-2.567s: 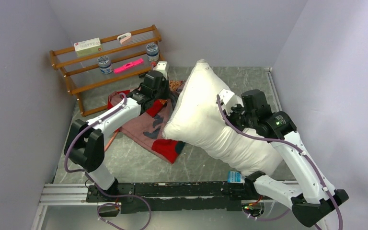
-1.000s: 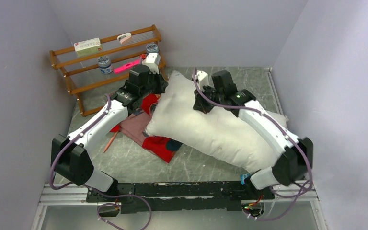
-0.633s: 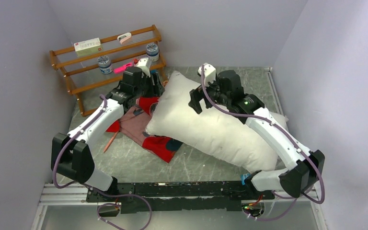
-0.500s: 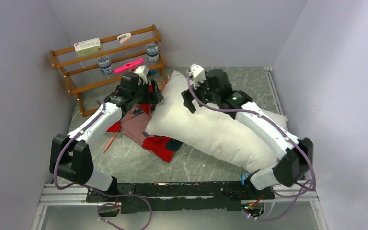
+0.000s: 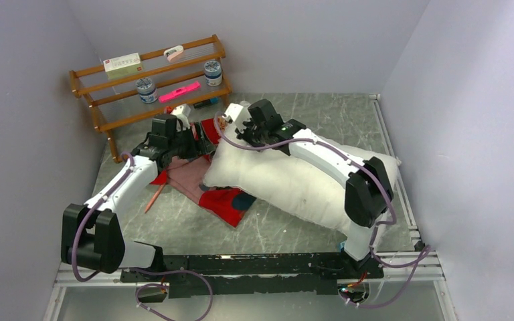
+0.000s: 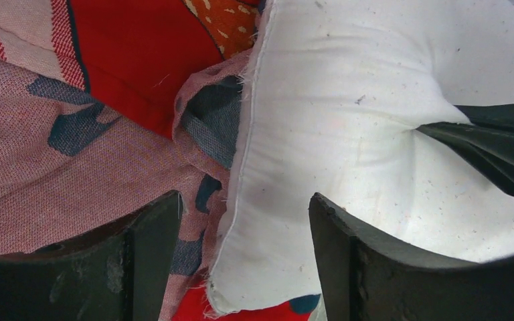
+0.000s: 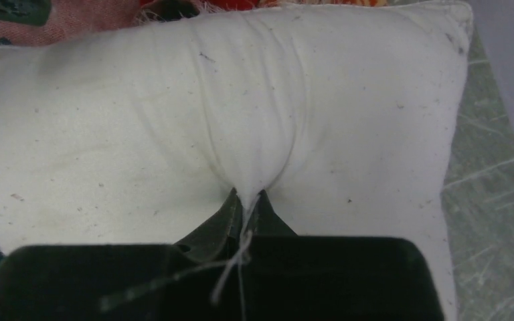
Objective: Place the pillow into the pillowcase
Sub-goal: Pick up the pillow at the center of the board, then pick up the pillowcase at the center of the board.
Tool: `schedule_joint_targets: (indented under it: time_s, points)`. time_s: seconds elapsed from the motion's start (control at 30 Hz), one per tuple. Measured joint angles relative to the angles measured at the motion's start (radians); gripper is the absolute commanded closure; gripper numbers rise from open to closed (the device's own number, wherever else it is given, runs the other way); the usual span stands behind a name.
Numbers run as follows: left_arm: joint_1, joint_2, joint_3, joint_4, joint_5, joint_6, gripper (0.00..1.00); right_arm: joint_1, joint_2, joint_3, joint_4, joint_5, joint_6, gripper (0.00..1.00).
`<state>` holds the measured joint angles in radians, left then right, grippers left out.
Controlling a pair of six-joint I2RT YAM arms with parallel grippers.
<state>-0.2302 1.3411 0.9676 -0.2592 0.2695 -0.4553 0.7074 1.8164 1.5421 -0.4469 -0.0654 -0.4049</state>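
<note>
The white pillow (image 5: 294,180) lies slanted across the table, its left end over the red pillowcase (image 5: 204,184). My right gripper (image 5: 235,134) is shut on a pinch of pillow fabric near that left end; in the right wrist view the pillow (image 7: 140,134) puckers into the closed right gripper (image 7: 246,202). My left gripper (image 5: 199,138) is open beside it. In the left wrist view the left gripper (image 6: 241,234) straddles the pillow's edge (image 6: 348,100) and the pillowcase's pale pink reverse (image 6: 73,167), gripping neither. The right gripper's dark fingers (image 6: 495,147) show at the right there.
A wooden rack (image 5: 107,100) with jars, a pink item and a box stands at the back left, close behind the left arm. An orange pencil (image 5: 154,197) lies left of the pillowcase. Walls close in on three sides. The mounting rail (image 5: 241,264) runs along the front.
The pillow has dropped flat onto the pillowcase. My right gripper opened, slid left along the pillow and shut on fabric near its left end. The left gripper opened and drew back leftward.
</note>
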Motion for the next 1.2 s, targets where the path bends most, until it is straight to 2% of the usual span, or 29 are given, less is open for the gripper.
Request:
schedule_joint_targets:
  time_s: [0.13, 0.37, 0.6, 0.77, 0.9, 1.03, 1.2]
  points:
    - [0.0, 0.001, 0.0, 0.003, 0.008, 0.028, 0.28, 0.001, -0.076, -0.04, 0.004, 0.033, -0.003, 1.0]
    - [0.001, 0.001, 0.002, 0.053, 0.068, 0.126, 0.26, -0.013, -0.409, -0.209, -0.001, 0.067, 0.005, 1.0]
    - [0.001, 0.065, 0.026, 0.109, 0.11, 0.215, 0.25, -0.138, -0.742, -0.258, -0.053, 0.048, 0.023, 1.0]
    - [0.001, 0.216, 0.085, 0.151, 0.127, 0.293, 0.27, -0.158, -0.817, -0.251, -0.099, 0.041, 0.024, 1.0]
    - [0.002, 0.346, 0.133, 0.148, 0.15, 0.435, 0.27, -0.156, -0.822, -0.251, -0.123, 0.002, 0.032, 1.0]
    - [0.002, 0.393, 0.142, 0.156, 0.143, 0.544, 0.28, -0.156, -0.837, -0.251, -0.133, -0.016, 0.035, 1.0]
    - [0.002, 0.451, 0.199, 0.169, 0.162, 0.628, 0.35, -0.156, -0.848, -0.251, -0.137, -0.023, 0.035, 1.0]
